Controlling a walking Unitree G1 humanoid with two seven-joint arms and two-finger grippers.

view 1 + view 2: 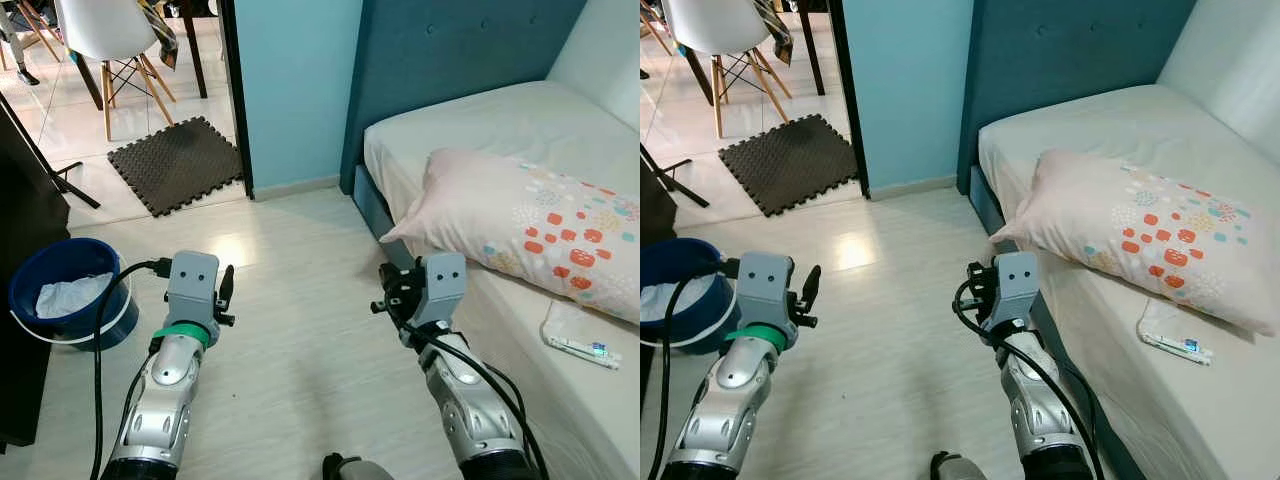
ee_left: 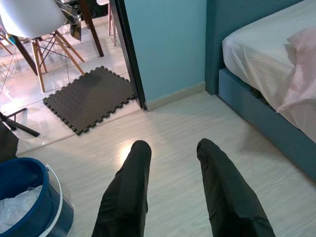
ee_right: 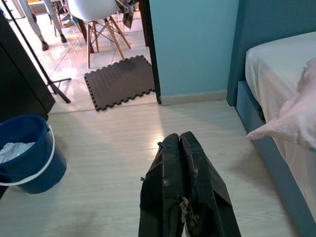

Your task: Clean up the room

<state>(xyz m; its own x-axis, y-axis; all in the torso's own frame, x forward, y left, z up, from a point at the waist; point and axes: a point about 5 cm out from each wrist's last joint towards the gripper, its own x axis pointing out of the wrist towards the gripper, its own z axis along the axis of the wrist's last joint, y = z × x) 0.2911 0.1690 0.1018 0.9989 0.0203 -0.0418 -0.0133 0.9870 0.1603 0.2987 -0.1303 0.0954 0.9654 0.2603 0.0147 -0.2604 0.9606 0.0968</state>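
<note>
Bed [image 1: 480, 125] with white sheet at the robot's right, carrying a patterned pillow [image 1: 530, 220] and, beside it, a small white packet [image 1: 580, 340]. Blue bucket [image 1: 70, 295] holding crumpled white material, on the floor at left. Left gripper [image 2: 170, 197] over bare floor, fingers apart and empty; right gripper [image 3: 180, 190] beside the bed frame, fingers pressed together, empty.

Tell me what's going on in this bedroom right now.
The robot stands on the pale floor beside the bed, both arms held out in front and holding nothing. The left pincer is open; the right pincer is shut and empty. A patterned pillow and a small white packet lie on the mattress. A blue bucket with crumpled plastic inside sits on the floor to its left.
</note>
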